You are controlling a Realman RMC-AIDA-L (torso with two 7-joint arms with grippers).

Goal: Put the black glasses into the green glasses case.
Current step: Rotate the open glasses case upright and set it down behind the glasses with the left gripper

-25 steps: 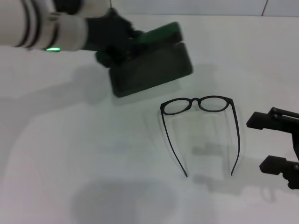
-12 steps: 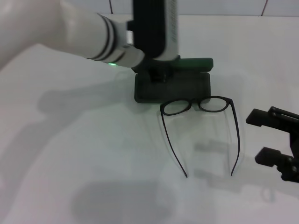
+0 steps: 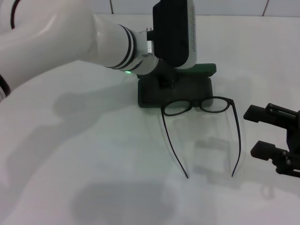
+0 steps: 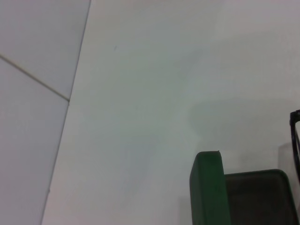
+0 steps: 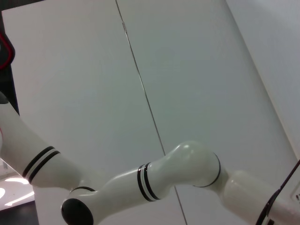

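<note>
The left arm (image 3: 70, 37) reached across from the left, its wrist pointing down, and its gripper (image 3: 168, 80) stayed mostly hidden beneath. The right gripper (image 3: 274, 138) hovered well above the table at the right, fingers spread apart.

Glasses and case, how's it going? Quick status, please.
Left gripper down at the open green glasses case. Right gripper open, waiting beside the black glasses. Glasses unfolded on the table, against the case; nothing blocking.

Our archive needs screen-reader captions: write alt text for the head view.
The left gripper reaches down into the open green glasses case on a white table. The unfolded black glasses lie just in front of the case, and the right gripper waits open beside them.
</note>
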